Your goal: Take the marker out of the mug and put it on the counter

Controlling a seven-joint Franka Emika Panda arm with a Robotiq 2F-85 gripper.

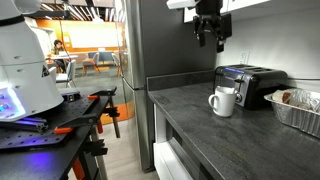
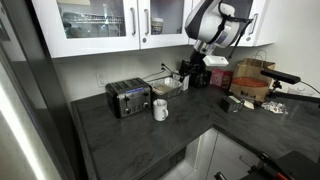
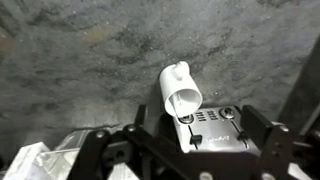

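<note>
Along the wall runs the counter (image 1: 200,125), a long dark grey stone-look top with a straight front edge. It turns a corner in an exterior view (image 2: 150,140). At its left end in an exterior view stands a tall steel-grey panel (image 1: 150,40). White wall cabinets (image 2: 100,25) with glass doors hang above the counter. Farther left, off the counter, is a black workbench (image 1: 55,130) with orange clamps.

The robot arm (image 2: 215,22) reaches in from above. Its gripper (image 1: 211,38) hangs high over the counter, well above everything on it, with the fingers (image 3: 268,140) spread wide and nothing between them.

On the counter sits a black-and-silver toaster (image 1: 250,82), seen in both exterior views (image 2: 128,97) and at the lower edge of the wrist view (image 3: 215,132). A foil tray (image 1: 300,108) lies to the right of the toaster, near the picture's edge. A brown paper bag (image 2: 252,80) stands farther along the counter.

The mug (image 1: 223,101), plain white with a loop handle, stands upright on the counter just beside the toaster on its near side (image 2: 160,109). The wrist view looks down on it, with its open mouth (image 3: 185,100) toward the camera.

The marker stands inside the mug.
</note>
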